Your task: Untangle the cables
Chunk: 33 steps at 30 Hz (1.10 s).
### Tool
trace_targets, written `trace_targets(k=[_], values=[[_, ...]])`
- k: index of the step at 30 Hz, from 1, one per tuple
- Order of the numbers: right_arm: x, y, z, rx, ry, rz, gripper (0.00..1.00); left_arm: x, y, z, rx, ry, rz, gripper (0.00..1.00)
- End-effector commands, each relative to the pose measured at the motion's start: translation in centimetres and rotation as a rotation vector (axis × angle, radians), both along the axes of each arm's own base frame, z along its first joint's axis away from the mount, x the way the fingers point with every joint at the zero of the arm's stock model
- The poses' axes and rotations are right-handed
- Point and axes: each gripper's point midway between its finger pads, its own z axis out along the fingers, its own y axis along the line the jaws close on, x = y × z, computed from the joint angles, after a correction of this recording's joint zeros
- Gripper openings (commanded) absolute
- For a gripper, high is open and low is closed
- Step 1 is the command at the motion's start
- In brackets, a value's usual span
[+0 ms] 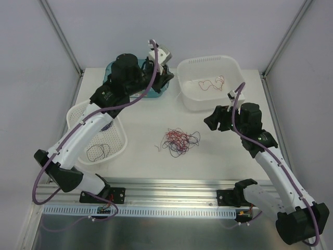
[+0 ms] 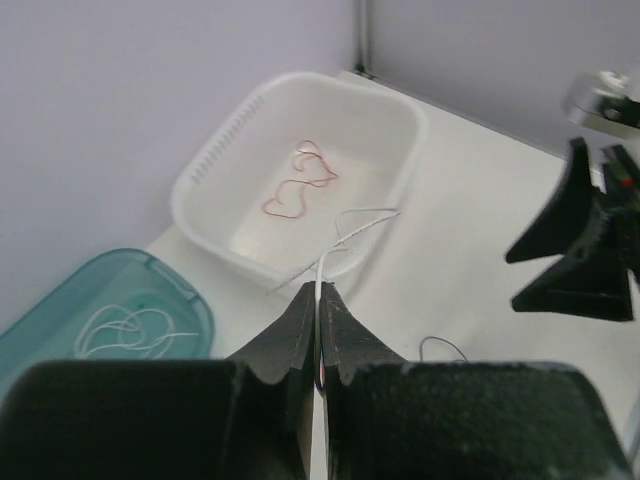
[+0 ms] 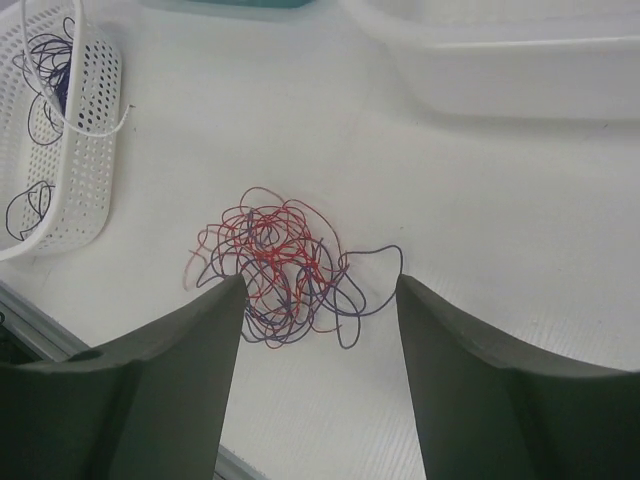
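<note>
hair-thin red and dark purple cables (image 3: 285, 275): 1 tangled clump, mid white table (image 3: 500, 320) | handling: light, limp, snag-prone — take 1 loose outer loop | left gripper (image 2: 318, 300): pinched on thin white wire (image 2: 335, 240) | right gripper (image 3: 318, 288): part open, right of clump | writing: none legible

Cable clump at mid-table, three containers around it.

The cable clump (image 1: 179, 140) lies on the table (image 1: 156, 120) near its middle. Behind it to the right stands a tub (image 1: 208, 61) with one strand (image 1: 212, 83) inside. Left of the tub, along the back edge, sits a tray (image 1: 109, 70). A basket (image 1: 117, 138) lies at the table's left side with cable loops (image 1: 97, 151) in it. The left end effector (image 2: 318, 305) hangs between tray and tub, a held strand (image 2: 320, 270) between its fingers reaching toward the tub. The right end effector (image 3: 318, 285) hangs right of the clump, in front of the tub.
</note>
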Motion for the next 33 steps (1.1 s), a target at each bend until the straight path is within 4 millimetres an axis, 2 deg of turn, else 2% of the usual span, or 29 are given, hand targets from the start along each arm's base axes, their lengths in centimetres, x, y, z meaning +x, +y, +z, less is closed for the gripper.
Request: trace_targets(k=[1, 2, 3, 7, 9, 10, 11, 13, 14, 15, 16, 17, 18, 19, 20, 21, 22, 23, 24, 25, 28, 29, 31, 33], values=[[0.5, 0.4, 1.4, 0.007, -0.074, 0.024, 0.67, 1.2, 3.3, 5.1, -0.079, -0.060, 0.082, 0.00], [0.5, 0.5, 1.2, 0.010, -0.065, 0.027, 0.67, 1.8, 3.7, 5.5, -0.080, -0.070, 0.100, 0.00], [0.4, 0.6, 1.0, 0.014, -0.062, 0.030, 0.68, 2.1, 4.2, 6.8, -0.093, -0.096, 0.113, 0.00], [0.3, 1.1, 0.4, 0.033, -0.032, 0.047, 0.74, 5.3, 6.6, 7.3, -0.093, -0.107, 0.203, 0.00], [0.3, 1.2, 0.0, 0.034, -0.020, 0.055, 0.78, 7.3, 7.4, 6.7, -0.081, -0.102, 0.254, 0.00], [0.2, 1.3, -0.2, 0.034, -0.015, 0.060, 0.84, 8.3, 7.9, 6.3, -0.076, -0.100, 0.280, 0.00], [0.2, 1.3, -0.3, 0.034, -0.014, 0.061, 0.85, 10.3, 9.2, 5.7, -0.071, -0.096, 0.336, 0.00], [0.0, 1.5, -0.6, 0.033, -0.003, 0.068, 0.92, 12.2, 10.5, 5.4, -0.083, -0.096, 0.386, 0.00], [-0.1, 1.4, -0.8, 0.032, 0.005, 0.069, 0.93, 14.3, 12.2, 4.2, -0.093, -0.062, 0.436, 0.00], [-0.2, 1.5, -0.9, 0.031, 0.010, 0.071, 0.94, 15.3, 13.0, 4.7, -0.118, -0.067, 0.460, 0.00], [-0.2, 1.4, -1.1, 0.029, 0.015, 0.071, 0.95, 16.4, 14.0, 4.2, -0.128, -0.050, 0.483, 0.00], [-0.3, 1.5, -1.2, 0.028, 0.020, 0.073, 0.96, 18.2, 14.3, 2.5, -0.137, -0.005, 0.497, 0.00], [-0.3, 1.4, -1.4, 0.026, 0.026, 0.071, 0.97, 19.3, 15.8, 3.2, -0.158, -0.015, 0.522, 0.00], [-0.5, 1.4, -1.5, 0.023, 0.034, 0.070, 0.97, 21.2, 16.1, 1.2, -0.151, 0.020, 0.535, 0.00], [-0.5, 1.3, -1.6, 0.022, 0.037, 0.069, 0.97, 22.1, 16.4, 0.8, -0.161, 0.033, 0.546, 0.00], [-0.5, 1.4, -1.5, 0.022, 0.037, 0.072, 0.99, 23.1, 17.6, 1.3, -0.170, 0.015, 0.562, 0.00], [-0.7, 1.4, -1.7, 0.019, 0.049, 0.073, 0.97, 23.9, 17.8, 0.9, -0.169, 0.016, 0.569, 0.00], [-0.7, 1.3, -1.7, 0.017, 0.051, 0.071, 0.97, 25.7, 18.1, -1.3, -0.181, 0.064, 0.585, 0.00], [-0.8, 1.3, -1.7, 0.016, 0.053, 0.071, 0.97, 26.5, 18.9, -1.1, -0.202, 0.063, 0.604, 0.00], [-0.9, 1.1, -1.9, 0.009, 0.064, 0.067, 0.97, 28.1, 19.2, -3.4, -0.203, 0.104, 0.615, 0.00], [-1.1, 0.9, -2.1, -0.004, 0.079, 0.063, 0.97, 30.3, 20.4, -6.1, -0.219, 0.143, 0.646, 0.00], [-1.2, 0.9, -2.1, -0.008, 0.079, 0.061, 0.97, 31.4, 20.5, -8.4, -0.229, 0.186, 0.657, 0.00], [-1.4, 0.7, -2.2, -0.017, 0.087, 0.059, 0.97, 32.2, 20.7, -10.8, -0.235, 0.236, 0.665, 0.00], [-1.4, 0.5, -2.4, -0.029, 0.092, 0.054, 0.97, 32.6, 20.5, -14.3, -0.241, 0.322, 0.655, 0.00]])
